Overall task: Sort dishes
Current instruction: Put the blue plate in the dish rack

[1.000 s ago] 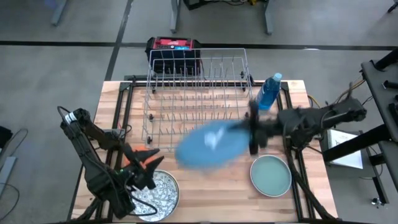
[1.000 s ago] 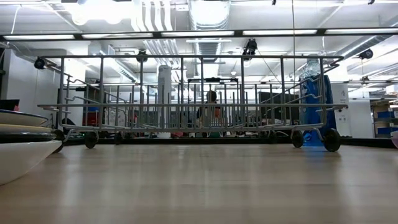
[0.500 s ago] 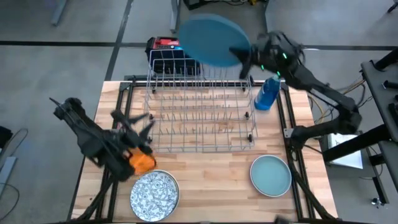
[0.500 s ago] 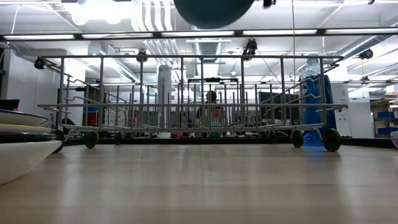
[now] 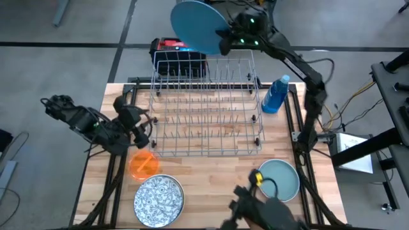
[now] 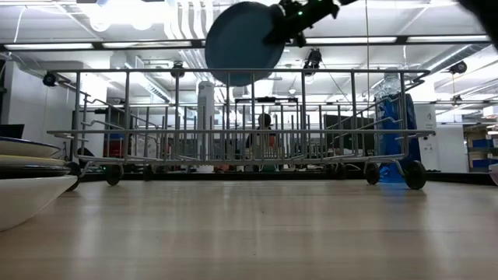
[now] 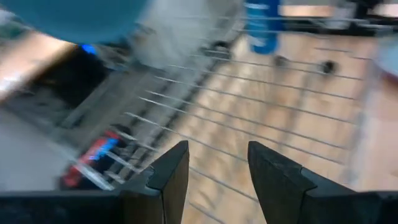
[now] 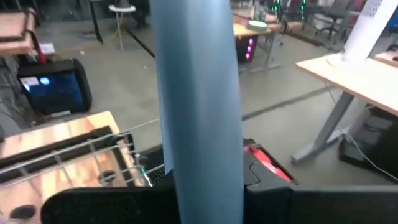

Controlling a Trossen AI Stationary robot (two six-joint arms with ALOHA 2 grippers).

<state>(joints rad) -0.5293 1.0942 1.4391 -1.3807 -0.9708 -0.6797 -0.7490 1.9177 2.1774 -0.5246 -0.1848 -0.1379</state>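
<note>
Nearest you, along the table's (image 5: 211, 176) front edge, you have the black-and-white patterned plate (image 5: 158, 199) toward the left corner and the teal-green plate (image 5: 281, 179) toward the right. Just behind the patterned one lies the small orange plate (image 5: 144, 163), flat on the wood. Your left gripper (image 5: 144, 122) hangs over the left side, beside the wire rack's (image 5: 206, 105) left end, its fingers (image 7: 168, 174) parted with nothing between them. The rack takes the middle and back of the table, and the blue bottle (image 5: 277, 94) stands at its right end. Farthest off, your right gripper (image 5: 225, 39) is clamped on the rim of the large blue plate (image 5: 193, 26), held high on edge above the rack's back edge.
</note>
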